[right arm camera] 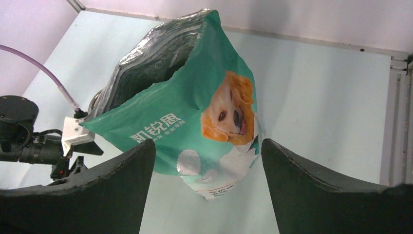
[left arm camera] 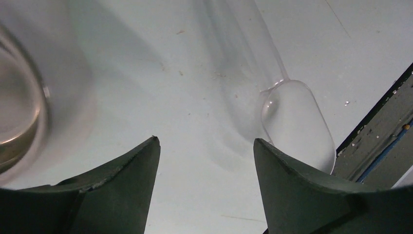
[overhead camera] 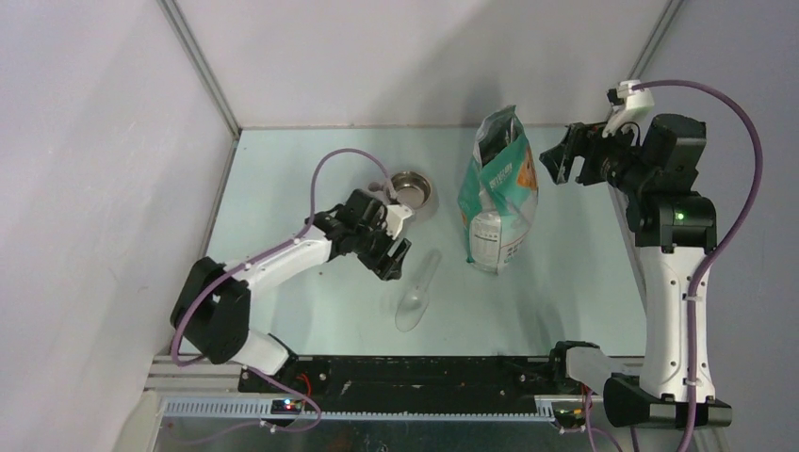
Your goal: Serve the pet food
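Note:
The teal and white printed bag [overhead camera: 499, 193] stands upright right of centre with its top open; the right wrist view shows its dog picture [right arm camera: 195, 107] and silver lining. No pet food shows in any view. A steel bowl [overhead camera: 411, 191] sits left of the bag, and its rim [left arm camera: 19, 122] fills the left edge of the left wrist view. A clear plastic scoop [overhead camera: 417, 292] lies on the table, bowl end toward me [left arm camera: 297, 122]. My left gripper [overhead camera: 394, 259] [left arm camera: 205, 141] is open and low between bowl and scoop, holding nothing. My right gripper [overhead camera: 554, 162] [right arm camera: 208, 144] is open in the air, right of the bag's top.
The pale green table [overhead camera: 301, 311] is walled at the back and both sides. A black rail [overhead camera: 424, 372] runs along the near edge, in front of the scoop. The left arm's wrist [right arm camera: 29, 141] shows beyond the bag.

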